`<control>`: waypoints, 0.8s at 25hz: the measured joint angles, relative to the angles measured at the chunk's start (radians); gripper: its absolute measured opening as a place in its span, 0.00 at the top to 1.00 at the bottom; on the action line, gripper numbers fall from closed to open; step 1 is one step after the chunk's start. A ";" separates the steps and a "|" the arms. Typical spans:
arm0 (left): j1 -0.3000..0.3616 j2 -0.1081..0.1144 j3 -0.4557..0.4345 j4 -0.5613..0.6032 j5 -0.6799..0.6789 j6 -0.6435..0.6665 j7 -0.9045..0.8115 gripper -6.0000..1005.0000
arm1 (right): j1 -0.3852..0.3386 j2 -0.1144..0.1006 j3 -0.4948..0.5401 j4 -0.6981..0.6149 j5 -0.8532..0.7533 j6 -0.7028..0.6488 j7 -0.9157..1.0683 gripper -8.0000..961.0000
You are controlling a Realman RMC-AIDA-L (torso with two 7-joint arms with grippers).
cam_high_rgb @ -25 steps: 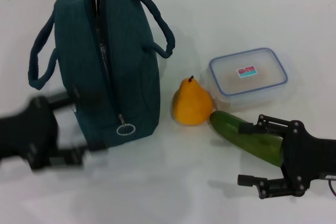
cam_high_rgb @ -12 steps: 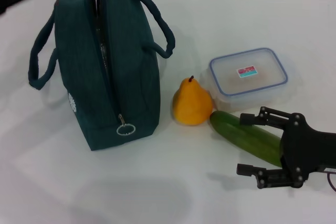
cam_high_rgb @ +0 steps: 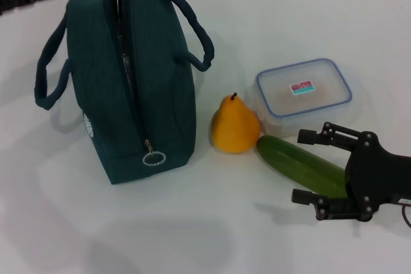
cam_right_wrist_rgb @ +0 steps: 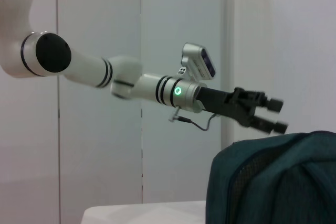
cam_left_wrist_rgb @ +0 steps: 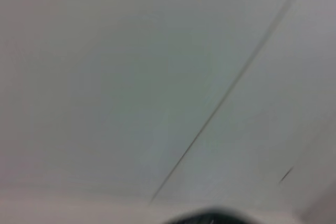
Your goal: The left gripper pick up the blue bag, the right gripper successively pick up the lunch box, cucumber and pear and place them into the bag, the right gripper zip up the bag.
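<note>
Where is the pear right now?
In the head view the pear stands upright on the table, between the blue bag on its left and the lunch box on its right, with the cucumber tip beside it.

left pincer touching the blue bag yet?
Apart. The right wrist view shows the left pincer in the air above the blue bag, with bare wall visible between them.

Bright even light, soft shadows, left wrist view wholly blurred

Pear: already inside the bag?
No, the pear stands on the table between the bag and the cucumber.
</note>
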State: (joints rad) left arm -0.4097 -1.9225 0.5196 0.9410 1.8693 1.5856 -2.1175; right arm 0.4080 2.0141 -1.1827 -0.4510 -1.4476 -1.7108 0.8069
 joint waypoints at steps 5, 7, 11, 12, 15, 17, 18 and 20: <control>-0.018 -0.009 0.026 0.142 0.131 0.057 -0.244 0.12 | 0.001 0.000 0.000 0.000 0.001 0.004 0.000 0.11; -0.019 -0.011 0.062 0.179 0.133 0.073 -0.310 0.12 | 0.003 0.000 0.000 0.000 0.001 0.007 0.000 0.11; -0.027 -0.015 0.150 0.225 0.135 0.077 -0.400 0.13 | 0.006 0.000 -0.003 0.000 0.001 0.019 0.000 0.11; -0.034 -0.020 0.185 0.242 0.136 0.078 -0.426 0.13 | 0.006 0.000 -0.004 0.000 0.001 0.021 0.000 0.11; -0.042 -0.023 0.223 0.255 0.138 0.078 -0.456 0.13 | 0.006 0.000 -0.004 0.000 0.001 0.027 0.000 0.11; -0.050 -0.025 0.230 0.261 0.155 0.074 -0.471 0.13 | 0.006 0.000 -0.002 0.000 0.001 0.029 0.000 0.11; -0.053 -0.026 0.230 0.263 0.165 0.071 -0.474 0.13 | 0.005 0.000 -0.002 0.000 0.001 0.030 0.000 0.11; -0.058 -0.033 0.224 0.267 0.200 0.058 -0.472 0.13 | 0.004 0.000 -0.001 0.000 0.001 0.032 0.000 0.11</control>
State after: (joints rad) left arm -0.4673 -1.9555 0.7432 1.2077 2.0693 1.6433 -2.5892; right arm 0.4116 2.0141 -1.1840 -0.4509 -1.4464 -1.6789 0.8068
